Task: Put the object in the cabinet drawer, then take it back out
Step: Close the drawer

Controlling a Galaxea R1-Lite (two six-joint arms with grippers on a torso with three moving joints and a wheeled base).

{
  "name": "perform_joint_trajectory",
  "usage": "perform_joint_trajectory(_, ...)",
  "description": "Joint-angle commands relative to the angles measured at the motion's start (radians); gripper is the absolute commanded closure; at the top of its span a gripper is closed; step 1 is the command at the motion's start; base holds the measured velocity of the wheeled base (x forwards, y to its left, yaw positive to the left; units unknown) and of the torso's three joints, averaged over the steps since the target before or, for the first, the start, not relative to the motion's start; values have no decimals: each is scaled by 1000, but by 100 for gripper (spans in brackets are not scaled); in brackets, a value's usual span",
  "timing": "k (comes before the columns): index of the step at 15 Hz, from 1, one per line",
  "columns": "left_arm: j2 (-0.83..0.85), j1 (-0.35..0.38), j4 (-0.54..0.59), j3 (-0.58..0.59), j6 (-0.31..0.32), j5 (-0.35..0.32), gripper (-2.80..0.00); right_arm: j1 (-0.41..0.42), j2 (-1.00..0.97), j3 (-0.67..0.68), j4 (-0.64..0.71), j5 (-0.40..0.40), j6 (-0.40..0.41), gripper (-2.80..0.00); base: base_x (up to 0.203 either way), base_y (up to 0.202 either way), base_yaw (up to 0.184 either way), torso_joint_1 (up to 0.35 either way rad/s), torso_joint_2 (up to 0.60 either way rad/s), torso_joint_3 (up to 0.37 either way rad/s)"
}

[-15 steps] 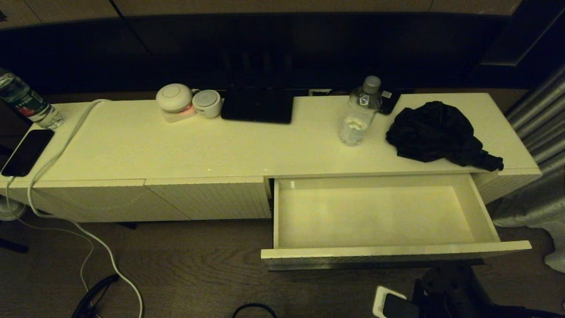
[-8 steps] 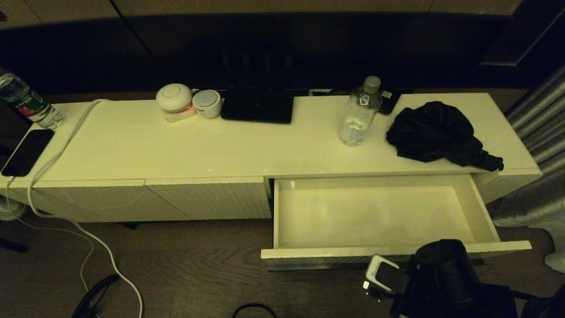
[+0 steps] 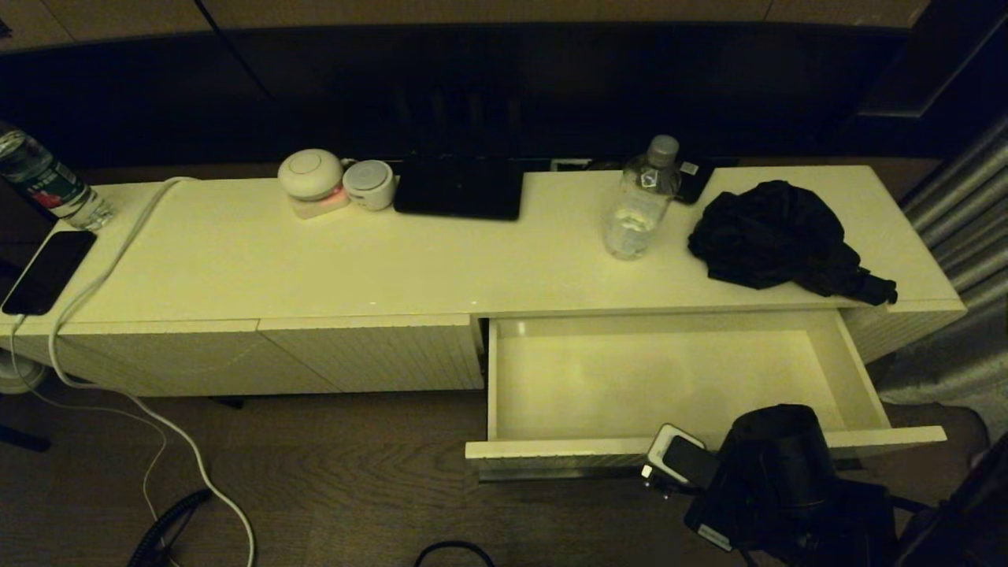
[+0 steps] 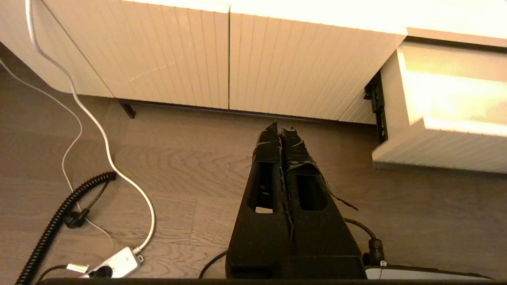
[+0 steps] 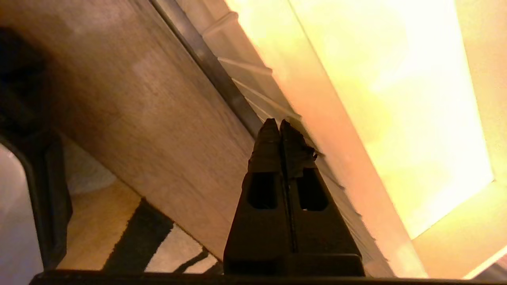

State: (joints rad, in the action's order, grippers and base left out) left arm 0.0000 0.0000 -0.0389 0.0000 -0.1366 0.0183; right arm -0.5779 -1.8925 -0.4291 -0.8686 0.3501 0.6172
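The cabinet (image 3: 315, 260) runs across the head view. Its drawer (image 3: 551, 450) at the right is pulled out and holds nothing. On the cabinet top above the drawer stand a clear water bottle (image 3: 639, 201) and a crumpled black bundle (image 3: 776, 236). My right arm (image 3: 780, 472) is at the drawer's front edge. The right gripper (image 5: 279, 124) is shut and empty, its tips at the top of the ribbed drawer front (image 5: 253, 95). My left gripper (image 4: 282, 128) hangs shut and empty low over the floor, to the left of the drawer (image 4: 435, 150).
Round white devices (image 3: 311, 175) and a black tablet (image 3: 461, 189) sit at the back of the cabinet top. A bottle (image 3: 47, 181), a phone (image 3: 47, 272) and a white cable (image 3: 118, 244) are at its left end. A coiled black cord (image 4: 59, 213) lies on the floor. A curtain (image 3: 969, 213) hangs at the right.
My right arm has come up from the bottom right and moved forward to the drawer's front edge. Nothing on the cabinet has moved.
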Motion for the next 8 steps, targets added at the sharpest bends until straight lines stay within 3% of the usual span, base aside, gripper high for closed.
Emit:
perform_joint_trajectory(1, -2, 0, -1, 0, -1, 0, 0, 19, -45, -42, -26, 3, 4, 0, 0, 0, 0, 0, 0, 0)
perform_joint_trajectory(8, -2, 0, 0, 0, -1, 0, 0, 57, -99, -162, -88, 10, 5, 0, 0, 0, 0, 0, 0, 0)
